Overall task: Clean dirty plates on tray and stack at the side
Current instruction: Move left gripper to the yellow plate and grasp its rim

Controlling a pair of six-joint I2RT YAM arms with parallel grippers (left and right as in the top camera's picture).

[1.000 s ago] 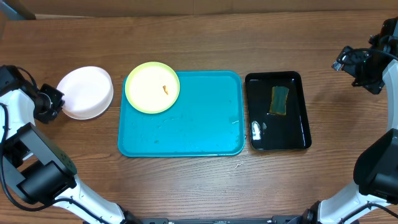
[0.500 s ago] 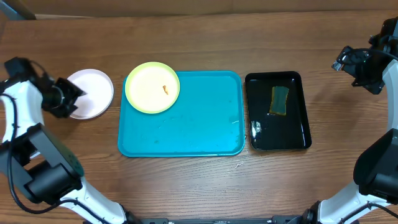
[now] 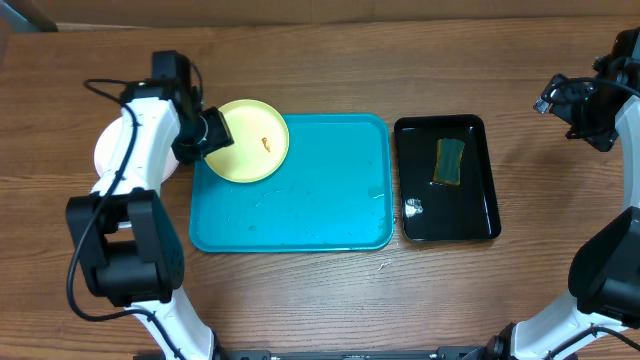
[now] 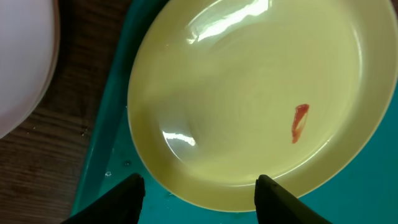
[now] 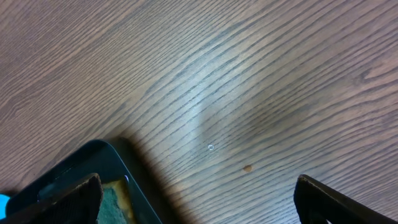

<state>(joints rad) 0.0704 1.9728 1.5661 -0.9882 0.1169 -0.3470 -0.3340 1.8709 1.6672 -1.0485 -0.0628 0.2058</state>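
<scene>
A pale yellow-green plate with an orange smear lies in the far left corner of the turquoise tray. My left gripper hovers over the plate's left rim. In the left wrist view the gripper is open, its dark fingertips apart on either side of the plate's near edge, gripping nothing. A white plate sits on the wood left of the tray, partly hidden by my left arm. My right gripper is open above bare wood at the far right.
A glossy black tray holding a green-and-yellow sponge stands right of the turquoise tray. Its corner shows in the right wrist view beside the open right gripper. The white plate's edge shows left of the tray rim.
My left arm has swung right from the white plate to the yellow-green plate on the tray, and its jaws have opened wider. The white plate stays on the wood. The right arm has not moved.
</scene>
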